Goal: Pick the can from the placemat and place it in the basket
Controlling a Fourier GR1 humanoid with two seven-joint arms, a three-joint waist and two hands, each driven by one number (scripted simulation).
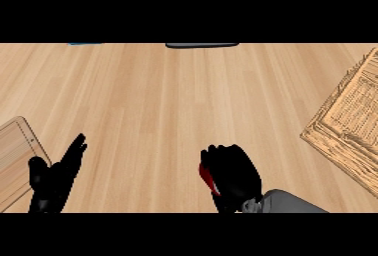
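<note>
Pale wooden counter (184, 95) fills the view. Low and right of centre, the right hand (236, 175) is curled round the can (206, 177), its fingers wrapped over it so that only a red sliver shows at the hand's left side. Its grey forearm (288, 202) comes in from the lower edge. The can is thus off the placemat (13, 147), which lies at the left edge. The left hand (52, 177) rests there, fingers straight and up. The woven basket (351, 125) lies at the right edge, apart from the right hand.
</note>
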